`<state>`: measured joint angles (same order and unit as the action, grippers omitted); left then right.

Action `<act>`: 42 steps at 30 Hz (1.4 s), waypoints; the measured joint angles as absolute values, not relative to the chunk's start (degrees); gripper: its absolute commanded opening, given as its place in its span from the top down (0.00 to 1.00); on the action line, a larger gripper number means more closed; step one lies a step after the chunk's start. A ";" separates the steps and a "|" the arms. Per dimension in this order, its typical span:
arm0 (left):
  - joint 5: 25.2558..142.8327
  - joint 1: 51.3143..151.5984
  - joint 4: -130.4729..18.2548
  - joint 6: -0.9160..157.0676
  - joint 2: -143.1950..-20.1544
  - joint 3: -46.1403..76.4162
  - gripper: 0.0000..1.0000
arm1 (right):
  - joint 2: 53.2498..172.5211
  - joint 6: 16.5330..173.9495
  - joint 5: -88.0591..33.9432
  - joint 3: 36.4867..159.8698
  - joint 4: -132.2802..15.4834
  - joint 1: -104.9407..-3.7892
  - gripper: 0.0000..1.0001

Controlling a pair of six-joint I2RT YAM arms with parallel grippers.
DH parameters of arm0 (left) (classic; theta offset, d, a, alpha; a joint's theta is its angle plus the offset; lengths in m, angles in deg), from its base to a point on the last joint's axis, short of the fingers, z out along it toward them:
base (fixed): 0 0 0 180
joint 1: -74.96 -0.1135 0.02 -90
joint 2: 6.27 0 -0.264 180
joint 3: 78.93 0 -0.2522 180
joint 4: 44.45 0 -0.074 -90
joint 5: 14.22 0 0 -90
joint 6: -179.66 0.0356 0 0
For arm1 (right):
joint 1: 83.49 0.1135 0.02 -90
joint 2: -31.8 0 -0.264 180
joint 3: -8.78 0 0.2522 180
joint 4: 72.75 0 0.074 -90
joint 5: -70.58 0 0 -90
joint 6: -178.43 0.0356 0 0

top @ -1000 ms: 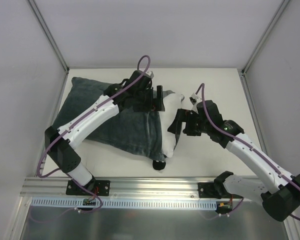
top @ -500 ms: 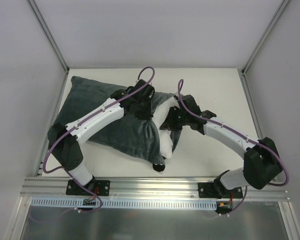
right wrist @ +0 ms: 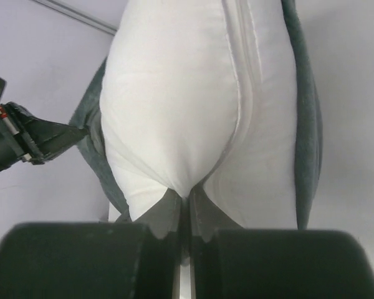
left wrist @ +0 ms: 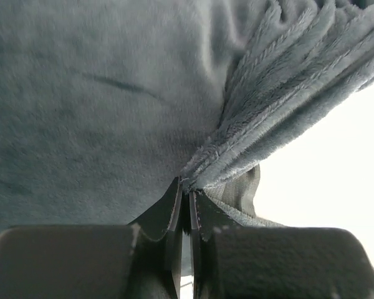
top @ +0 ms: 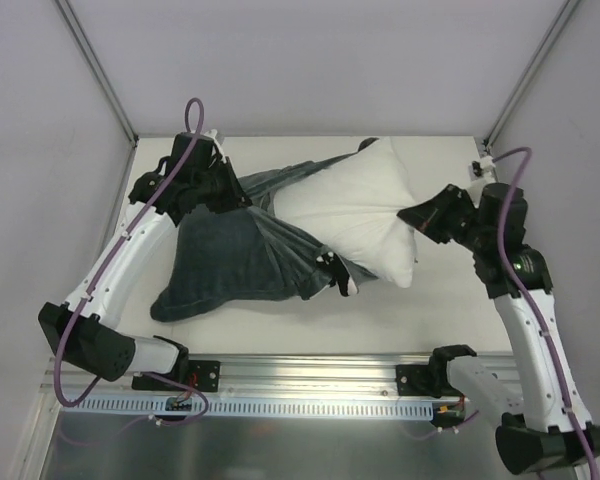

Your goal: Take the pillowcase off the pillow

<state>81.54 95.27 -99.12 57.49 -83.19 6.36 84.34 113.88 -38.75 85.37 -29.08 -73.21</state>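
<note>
The white pillow (top: 358,212) lies across the middle back of the table, most of it bare, its left end still inside the pillowcase (top: 228,262). The pillowcase is dark grey-teal plush, stretched out to the left, and a striped bit shows at its open edge (top: 334,276). My left gripper (top: 234,197) is shut on a bunched fold of the pillowcase (left wrist: 100,106), pinched at the left gripper (left wrist: 188,194). My right gripper (top: 412,215) is shut on the pillow's right edge. In the right wrist view the white pillow (right wrist: 174,93) is nipped in the right gripper (right wrist: 188,198), with pillowcase (right wrist: 306,124) along its sides.
Grey enclosure walls close in the table (top: 450,290) at the left, back and right, with slanted frame posts (top: 98,70) at the back corners. An aluminium rail (top: 310,368) with the arm bases runs along the near edge. My left arm's end (right wrist: 31,138) shows in the right wrist view.
Both grippers went from open to shut. The left arm pulled the pillowcase left and back, the right arm drew the pillow to the right, and much more white pillow now shows.
</note>
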 measured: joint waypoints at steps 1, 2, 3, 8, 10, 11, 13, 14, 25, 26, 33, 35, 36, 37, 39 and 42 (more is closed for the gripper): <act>83.03 94.70 -99.75 57.73 -83.22 5.33 1.00 | 82.48 114.01 -39.47 85.61 -28.38 -74.61 0.99; 83.86 94.68 -100.15 57.91 -83.30 4.55 1.00 | 80.47 114.32 -40.41 85.66 -27.90 -75.50 0.99; 84.97 94.68 -101.17 58.35 -83.89 3.04 1.00 | 79.09 114.91 -41.66 85.63 -27.47 -75.81 0.99; 86.66 96.17 -102.35 60.07 -88.68 -1.29 0.71 | 79.07 116.83 -42.51 84.65 -26.81 -74.61 0.99; 85.06 98.73 -102.66 60.86 -90.71 -1.40 0.28 | 80.86 117.14 -40.19 84.24 -26.42 -73.23 0.99; 83.92 100.72 -103.12 61.23 -91.46 -1.40 0.20 | 81.56 117.25 -39.27 84.19 -25.96 -72.88 0.99; 81.98 104.30 -103.73 61.93 -91.98 -1.42 0.08 | 83.14 117.44 -37.00 84.19 -25.04 -72.03 0.99; 81.06 106.29 -104.04 62.06 -91.94 -1.71 0.07 | 83.79 117.51 -36.17 84.21 -24.69 -71.81 0.99; 72.38 133.92 -104.39 58.02 -83.76 -2.49 0.17 | 89.78 118.16 -30.71 87.93 -24.93 -66.00 0.99; 71.34 136.87 -104.08 56.97 -83.96 -2.14 0.13 | 90.35 118.29 -30.64 88.24 -25.17 -65.47 0.99; 66.20 144.06 -101.68 51.61 -90.10 1.33 0.01 | 91.44 118.64 -30.51 89.28 -25.30 -65.06 0.99; 64.08 144.30 -100.87 50.52 -93.03 1.38 0.02 | 91.42 118.80 -30.53 89.50 -25.30 -65.01 0.99; 62.94 144.30 -100.36 49.91 -94.41 1.38 0.06 | 91.38 118.86 -30.53 89.50 -25.32 -65.01 0.99; 61.96 144.30 -99.93 49.41 -95.61 1.38 0.08 | 91.33 118.86 -30.53 89.50 -25.26 -64.97 0.99; 60.80 144.28 -98.81 48.60 -97.71 1.38 0.24 | 91.24 118.84 -30.31 89.50 -25.02 -64.97 0.99; 59.10 144.28 -97.04 46.72 -100.77 1.31 0.72 | 91.16 118.77 -29.72 89.50 -24.69 -64.97 0.99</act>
